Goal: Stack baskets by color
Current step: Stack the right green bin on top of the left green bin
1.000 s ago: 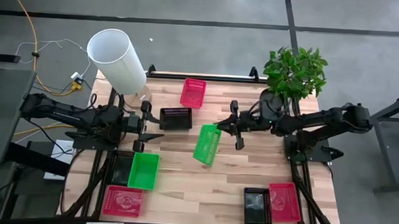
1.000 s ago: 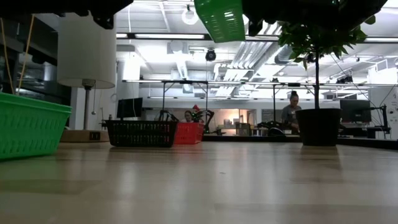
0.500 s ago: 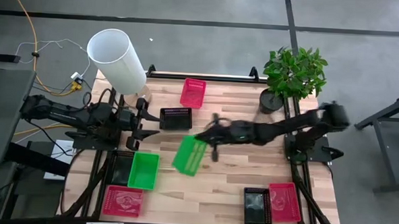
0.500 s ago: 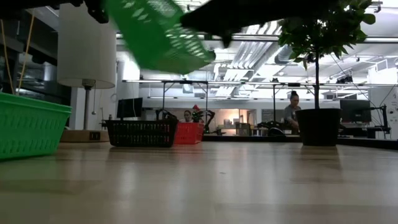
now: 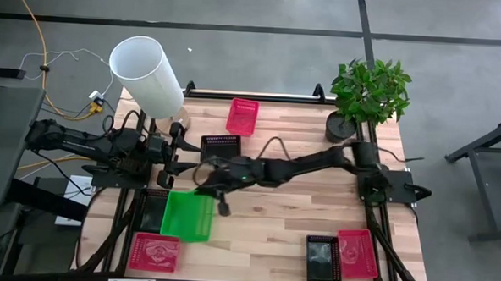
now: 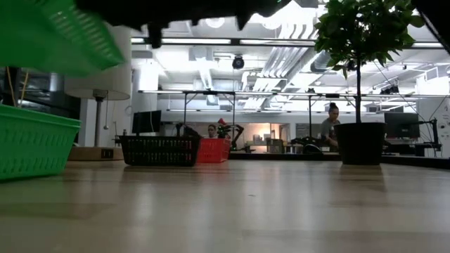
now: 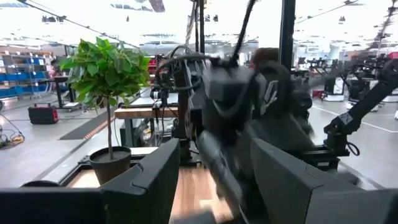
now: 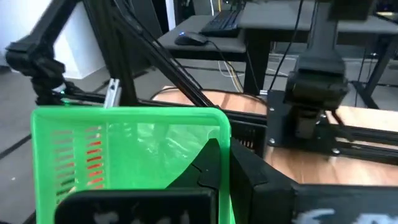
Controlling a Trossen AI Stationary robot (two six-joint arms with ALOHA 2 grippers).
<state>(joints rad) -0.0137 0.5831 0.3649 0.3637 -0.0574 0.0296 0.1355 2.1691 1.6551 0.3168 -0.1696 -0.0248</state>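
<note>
My right gripper [image 5: 217,190] reaches across the table and is shut on a bright green basket [image 5: 198,219], tilted in the air at the low view's top left [image 6: 56,35]. Right under it a second green basket [image 6: 31,151] rests by its bottom on the table near the left edge. A black basket [image 5: 220,148] and a red-pink basket [image 5: 242,116] stand farther back. My left gripper [image 5: 186,159] waits open beside them, holding nothing. My right gripper holds the green basket by one side wall at its rim [image 8: 222,140], with one finger [image 8: 208,167] inside the basket and the other [image 8: 255,177] outside. The basket hangs tilted from the fingers toward the table's left, clear of the green basket below.
A tall white cylinder [image 5: 147,77] stands at the far left and a potted plant [image 5: 367,99] at the far right. A red-pink basket [image 5: 154,251] and a black one [image 5: 150,211] lie near left. A black basket [image 5: 322,259] and a red-pink one [image 5: 357,253] lie near right.
My right gripper has swept from the table's middle toward its left edge, sinking a little, and has kept shut on the green basket. The basket has travelled with it, tilted and clear of the table, and now hangs over the resting green basket.
</note>
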